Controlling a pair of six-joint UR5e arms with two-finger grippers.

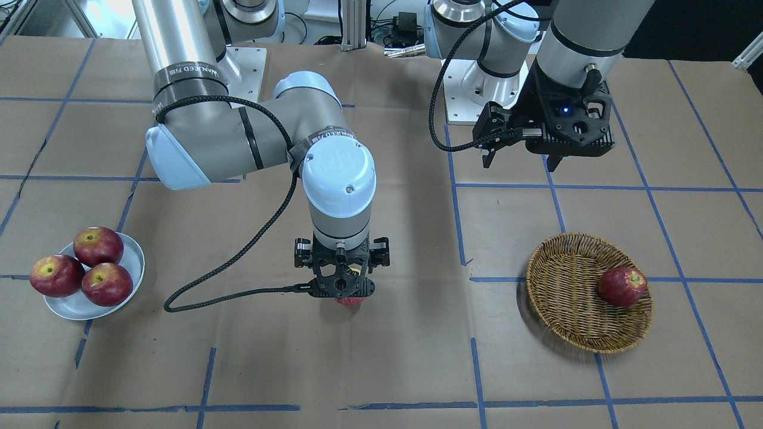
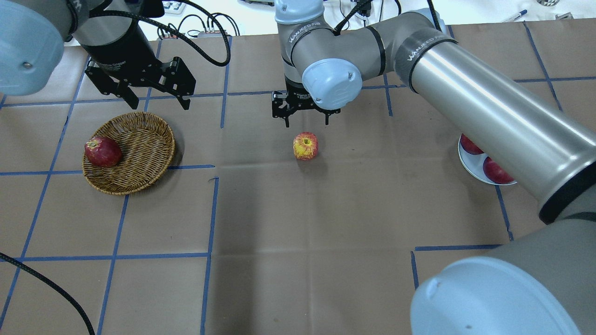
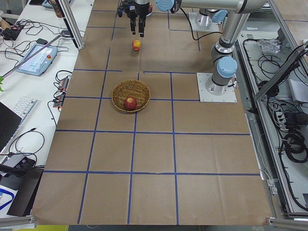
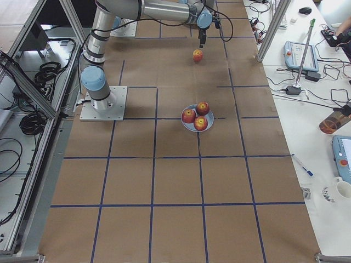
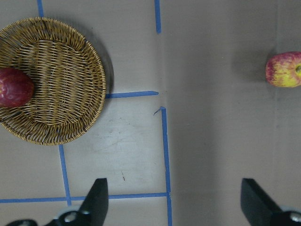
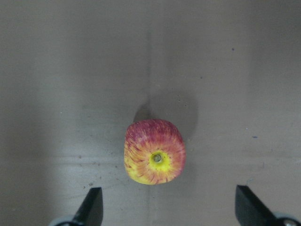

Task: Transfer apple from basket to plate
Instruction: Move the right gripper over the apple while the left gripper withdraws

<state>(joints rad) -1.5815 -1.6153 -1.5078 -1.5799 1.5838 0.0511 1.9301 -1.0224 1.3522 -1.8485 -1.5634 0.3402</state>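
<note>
Since the right gripper (image 2: 306, 120) hangs over the apple (image 2: 305, 146) with nothing between its fingers, I read this as the pick-up step, grasp not yet made. Its jaws are spread wide, well wider than the fruit. In the right wrist view the two fingertips sit at the bottom corners of the frame, with the apple just above and between them, stem up and yellow-green patch showing. No contact.

Apple: on the bare brown paper of the table (image 2: 298, 232), a little above centre in the overhead view. It is out of the basket, not on the plate, and well apart from both.

Left gripper (image 2: 158, 101): upper left of the overhead view, also wide open and empty, just above the upper rim of the basket (image 2: 139, 179) in frame. The basket holds one dark red apple (image 2: 102, 151) against its left wall.

Plate (image 1: 76, 307): lower left of the front-facing view, crowded with three dark red apples (image 1: 98, 245), one overhanging the left rim.

Judgement: roughly halfway. The next move calls for a straight descent until the fingers bracket the apple's widest girth, then a firm close, a lift and a carry toward the plate. Free room there looks scant, so a careless placement may let the apple roll off.
</note>
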